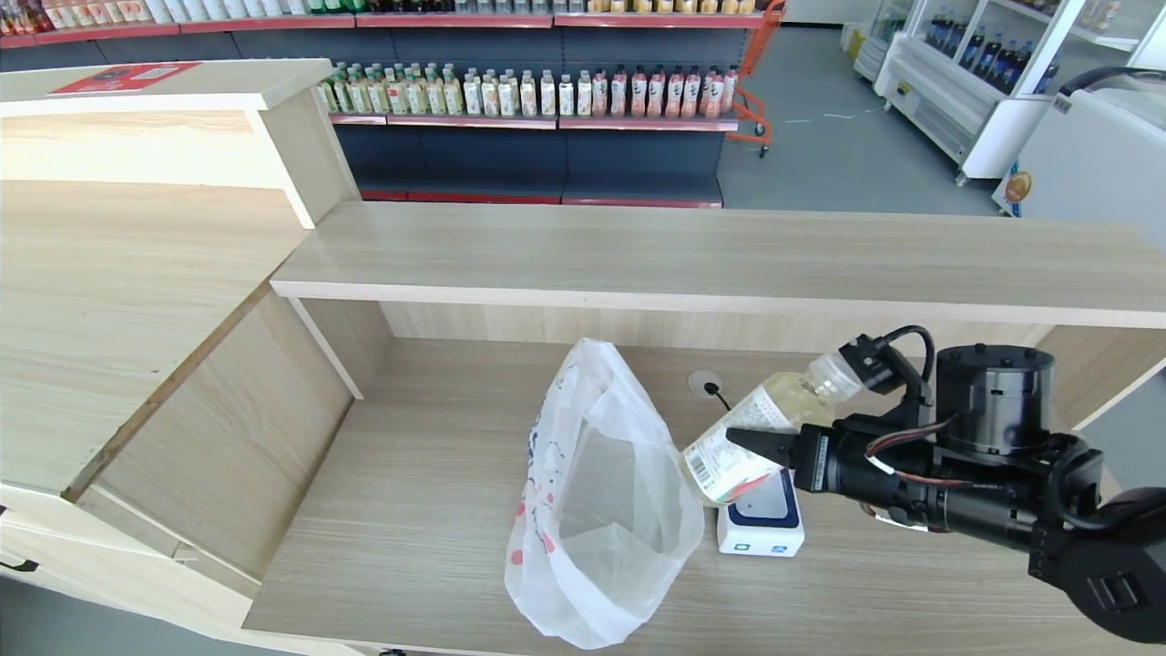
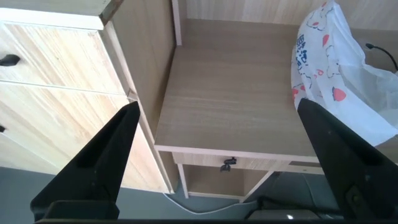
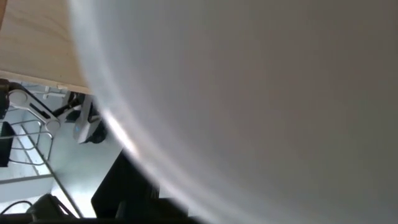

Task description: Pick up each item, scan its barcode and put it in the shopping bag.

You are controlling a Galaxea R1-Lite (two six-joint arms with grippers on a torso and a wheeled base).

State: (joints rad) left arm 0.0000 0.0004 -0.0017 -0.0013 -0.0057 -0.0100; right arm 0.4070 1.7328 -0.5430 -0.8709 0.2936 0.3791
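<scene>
My right gripper (image 1: 761,446) is shut on a clear bottle (image 1: 765,426) of pale yellow drink with a white label. It holds the bottle tilted above the small white scanner (image 1: 761,526) on the counter, base and barcode down toward the bag, capped neck up to the right. Just left of the bottle stands the white plastic shopping bag (image 1: 597,497) with red prints, mouth open upward. The bottle's cap sits right against the right wrist camera. My left gripper (image 2: 217,155) hangs open off the counter's front edge, with the bag (image 2: 339,74) farther off.
The wooden counter (image 1: 410,510) has a raised ledge (image 1: 710,255) behind and a side wall on the left. A round cable hole (image 1: 706,384) lies behind the bottle. Store shelves of bottles stand beyond. A drawer lock (image 2: 229,163) shows under the counter edge.
</scene>
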